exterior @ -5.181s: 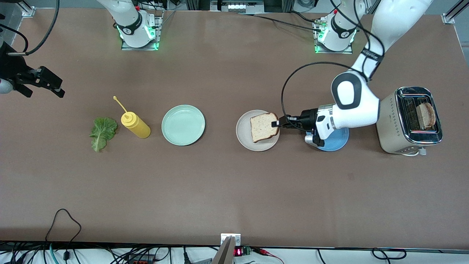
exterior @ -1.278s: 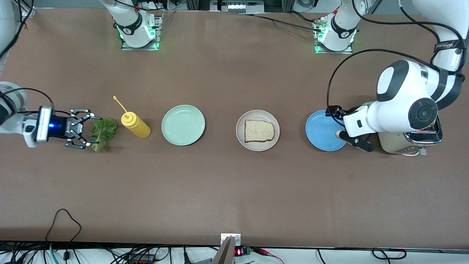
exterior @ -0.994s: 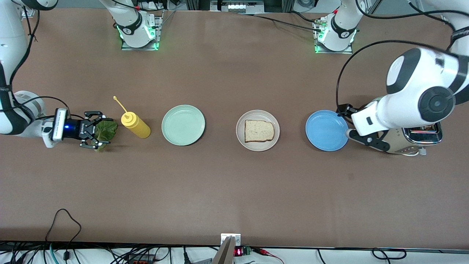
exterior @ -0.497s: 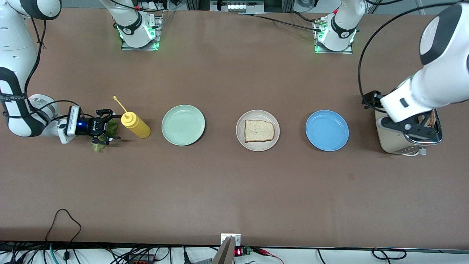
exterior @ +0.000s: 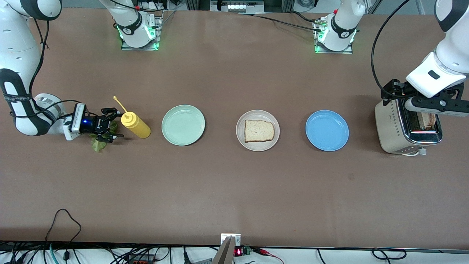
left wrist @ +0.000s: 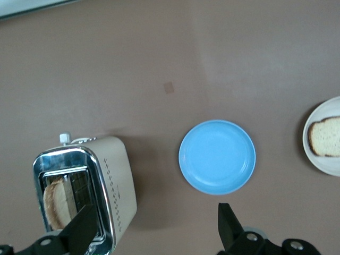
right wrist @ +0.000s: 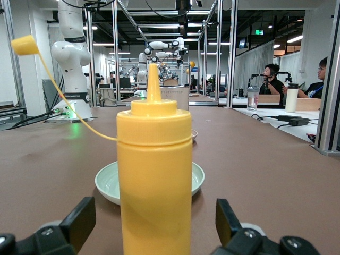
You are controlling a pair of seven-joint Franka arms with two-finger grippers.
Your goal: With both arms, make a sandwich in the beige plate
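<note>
Your left hand [exterior: 434,104] hangs released over the toaster [exterior: 408,126]; misjudge the slot and you crush the second slice [left wrist: 58,202]. One slice [exterior: 259,131] lies on the beige plate [exterior: 242,137]. Your right hand [exterior: 110,124], released over the lettuce [exterior: 96,145], could topple the mustard bottle [exterior: 135,125] at its 3 o'clock.

Brown table [exterior: 234,190], metal frame posts [right wrist: 232,53], ceiling strip lights [right wrist: 295,39]

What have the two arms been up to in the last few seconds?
The left tool, open, let go of the square bread slice on the round beige plate and swung over to the shiny toaster. The right tool, open, came down over the green lettuce leaf. The other things stayed put.
</note>
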